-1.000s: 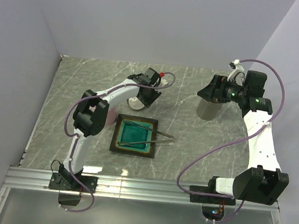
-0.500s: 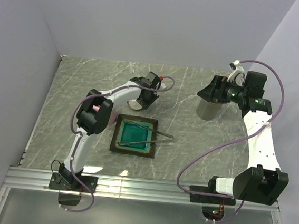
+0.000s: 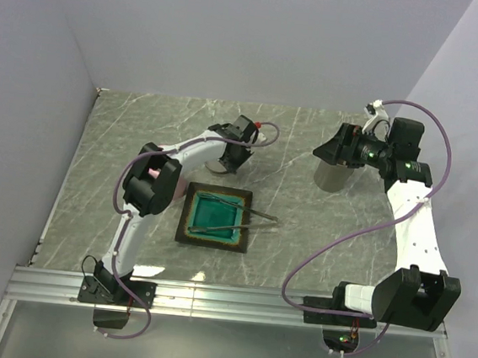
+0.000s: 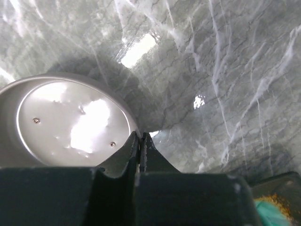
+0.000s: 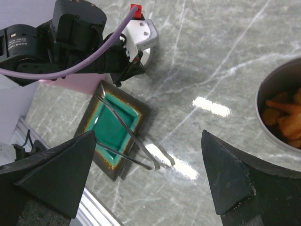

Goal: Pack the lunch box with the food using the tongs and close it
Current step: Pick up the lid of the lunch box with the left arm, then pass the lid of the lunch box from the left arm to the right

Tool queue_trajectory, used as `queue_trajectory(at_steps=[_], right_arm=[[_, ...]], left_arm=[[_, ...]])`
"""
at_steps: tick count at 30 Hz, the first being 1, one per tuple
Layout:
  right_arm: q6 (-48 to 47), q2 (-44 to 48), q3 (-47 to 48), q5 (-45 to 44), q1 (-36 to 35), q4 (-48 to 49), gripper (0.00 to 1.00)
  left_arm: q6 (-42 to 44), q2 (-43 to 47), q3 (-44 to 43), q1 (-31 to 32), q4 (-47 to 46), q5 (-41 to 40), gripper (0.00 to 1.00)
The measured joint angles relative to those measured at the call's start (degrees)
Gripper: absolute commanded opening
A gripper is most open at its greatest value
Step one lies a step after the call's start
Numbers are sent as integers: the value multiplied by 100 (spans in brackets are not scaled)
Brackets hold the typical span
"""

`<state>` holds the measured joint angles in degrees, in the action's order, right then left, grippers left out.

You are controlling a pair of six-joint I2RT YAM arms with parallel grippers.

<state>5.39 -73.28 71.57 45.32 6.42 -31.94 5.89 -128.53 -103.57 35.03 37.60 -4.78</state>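
The lunch box lid (image 4: 70, 122) lies with its shiny inner face and two screws toward the left wrist camera. My left gripper (image 4: 141, 135) is shut on its rim, and the top view shows this left gripper (image 3: 227, 157) over the lid (image 3: 216, 167). The lunch box (image 3: 332, 178) stands at the back right with orange-brown food (image 5: 284, 113) inside. My right gripper (image 3: 337, 150) hovers over it, open and holding nothing, its fingers (image 5: 61, 174) wide apart. The tongs (image 3: 236, 210) rest across the green plate (image 3: 208, 235); the right wrist view also shows these tongs (image 5: 127, 136).
The green plate (image 5: 110, 125) with a dark rim sits at the table's middle near the left arm (image 5: 70, 42). A metal rail (image 3: 227, 301) runs along the near edge, with both arm bases on it. Grey walls close the back and sides.
My left gripper has closed, pinching the lid's rim. The left arm shifted slightly at the lid. The right gripper has edged a little to the left above the lunch box.
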Motion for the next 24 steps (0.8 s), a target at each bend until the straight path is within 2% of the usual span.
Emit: queue_trajectory(at_steps=[6,11,13,15,19,24], right_arm=[[428,48,-146,264,0,542,100],[1167,48,-258,540,0,1397,100],[1598,24,-264,636,0,1845,100],[2205,-35,-278,715,-11,2459,100],[3390,-243,-334,708,-227,3755,100],[4559,-597,-330,529,-994,4883,100]], left_arm=[[-122,610,42,-116,129,448,0],[-428,2011,343,-459,-173,1410,0],[-741,2675,570,-761,-544,2063,0],[-1130,3355,1043,-1137,-1246,2723,0],[-2376,4708,2559,-1910,-3300,3825,0],[-3862,5132,3399,-1952,-5707,4614,0]])
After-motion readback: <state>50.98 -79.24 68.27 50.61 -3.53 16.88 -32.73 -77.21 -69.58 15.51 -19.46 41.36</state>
